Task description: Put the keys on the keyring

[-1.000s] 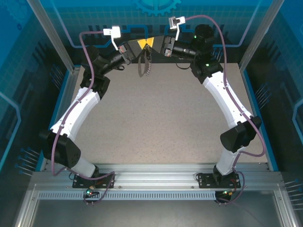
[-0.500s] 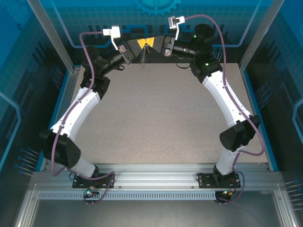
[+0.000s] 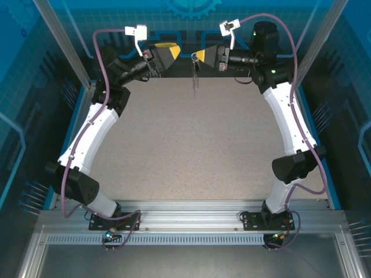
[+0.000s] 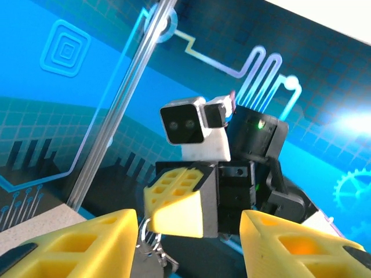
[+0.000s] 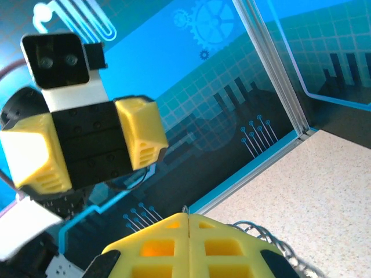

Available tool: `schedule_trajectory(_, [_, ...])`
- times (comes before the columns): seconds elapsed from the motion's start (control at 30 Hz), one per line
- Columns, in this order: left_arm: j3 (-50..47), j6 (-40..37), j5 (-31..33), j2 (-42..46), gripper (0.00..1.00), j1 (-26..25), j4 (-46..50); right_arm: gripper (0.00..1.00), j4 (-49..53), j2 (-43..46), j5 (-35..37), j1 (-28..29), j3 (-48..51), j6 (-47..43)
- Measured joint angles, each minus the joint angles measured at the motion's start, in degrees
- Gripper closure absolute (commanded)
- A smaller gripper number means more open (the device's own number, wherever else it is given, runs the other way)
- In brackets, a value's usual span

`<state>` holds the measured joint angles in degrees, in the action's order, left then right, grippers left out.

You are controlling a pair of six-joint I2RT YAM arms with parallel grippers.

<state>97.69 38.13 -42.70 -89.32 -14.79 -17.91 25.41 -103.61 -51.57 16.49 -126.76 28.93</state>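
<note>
Worktop [image 3: 191, 150] speckled, both arms stretched over it to far edge. Left gripper [image 3: 173, 53] just sprung apart, pulled back leftward, holding nothing. Right gripper [image 3: 197, 56] pressed together, now alone pinching keyring [image 3: 194, 58] in air. Chain [image 3: 196, 78] dangling straight above worktop. Handover looks finished. Key too small to tell if threaded on.

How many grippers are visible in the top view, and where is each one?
2. The left gripper is at the far edge, left of centre, jaws apart; the right gripper faces it, jaws shut on the keyring.
</note>
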Motion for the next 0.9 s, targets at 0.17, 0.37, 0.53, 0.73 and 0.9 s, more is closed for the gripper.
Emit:
schedule_trajectory(0.17, [7.15, -6.38, -5.18, -2.62, 0.46, 0.0, 11.47, 1.0, 9.99, -1.09, -2.56, -1.2, -6.93, -7.43])
schedule_trajectory(0.37, [12.9, -13.14, -10.58, -5.86, 0.5, 0.0, 24.22, 1.0, 21.44, -4.11, -4.33, -1.55, -14.51, -15.1])
schedule_trajectory(0.53, [15.85, -17.92, -14.05, -7.52, 0.54, -0.02, 32.54, 1.0, 27.89, -4.52, -4.42, -1.55, -14.62, -19.23])
schedule_trajectory(0.73, [18.16, -23.89, -15.89, -8.33, 0.56, -0.85, 40.5, 1.0, 32.15, -4.5, -3.93, -1.31, -14.12, -22.91])
schedule_trajectory(0.9, [19.04, -27.82, -16.13, -8.9, 0.58, -2.19, 45.24, 1.0, 35.6, -4.5, -2.34, -0.02, -13.42, -25.59])
